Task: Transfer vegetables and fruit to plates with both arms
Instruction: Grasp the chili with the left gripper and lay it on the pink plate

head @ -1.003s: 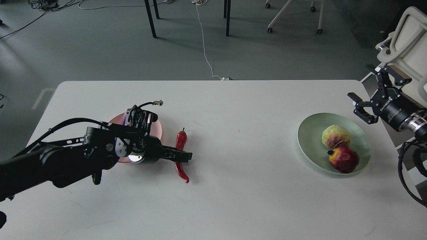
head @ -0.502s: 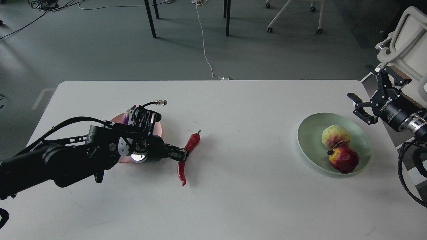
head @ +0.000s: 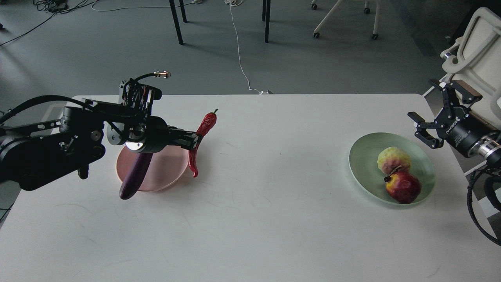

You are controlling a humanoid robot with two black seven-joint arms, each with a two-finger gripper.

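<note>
My left gripper (head: 194,139) is shut on the red chili pepper (head: 199,141) and holds it in the air, roughly level, just right of the pink plate (head: 164,172). The purple eggplant (head: 134,176) lies across the pink plate, its lower end over the front rim, its cap hidden by my arm. The mint green plate (head: 366,164) at the right holds the yellow-green fruit (head: 393,158) and the dark red fruit (head: 403,187). My right gripper (head: 430,125) is open and empty above the table's right edge, beside the green plate.
The white table (head: 274,219) ends at the far edge behind the plates. A white chair (head: 479,47) stands by my right arm. Table legs, a chair base and a white cable (head: 239,51) are on the floor beyond.
My left gripper has lifted the chili off the table and moved up and left toward the pink plate. The eggplant has come into view. The right arm has barely moved.
</note>
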